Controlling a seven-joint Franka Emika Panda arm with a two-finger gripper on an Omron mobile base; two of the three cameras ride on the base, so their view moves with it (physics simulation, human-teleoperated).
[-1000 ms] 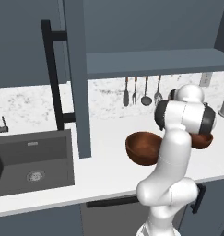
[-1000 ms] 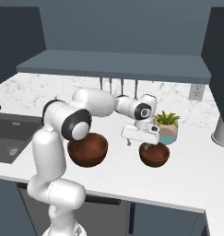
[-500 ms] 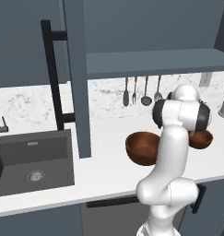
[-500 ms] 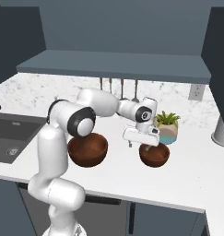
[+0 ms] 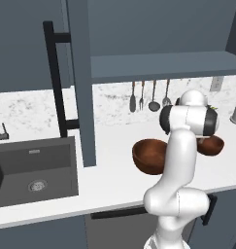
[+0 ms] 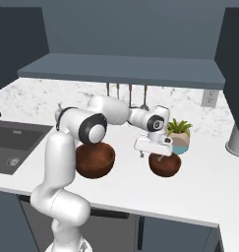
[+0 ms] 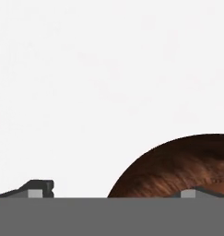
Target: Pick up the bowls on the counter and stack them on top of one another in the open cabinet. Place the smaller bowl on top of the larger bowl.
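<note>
Dark reddish wood, two bowls, both on the white tabletop (image 6: 190, 197) — nothing stacked yet, nothing in the cabinet (image 5: 153, 65).

Larger bowl (image 6: 95, 161) sits near the front edge, partly behind the robot's elbow in the right base view; in the left base view it's just left of the arm's upright link. Untouched as far as I can see.

Smaller bowl (image 6: 164, 165) is to its right, clear of it, with a potted plant (image 6: 179, 134) just behind.

Tool (image 6: 153, 151) is directly over the smaller bowl's left rim, fingers spread wide, holding nothing. Hand view: one fingertip (image 7: 39, 189) over bare tabletop, the other over the bowl's brown wood, so the jaws look to straddle the rim wall. Can't tell whether either finger touches the bowl.

Cabinet shelf runs above the hanging utensils (image 5: 148, 96), door (image 5: 80, 82) swung open at left with its black bar handle. Shelf top is visible in both base views, and there's nothing on it.

Progress, my read: roughly zero of the placing is done. This is the approach to a first grasp, and it's on the smaller bowl. Odd order, since the larger one has to go in underneath. Left to do: close on a rim, lift, place in the cabinet, repeat for the other, smaller on top.
</note>
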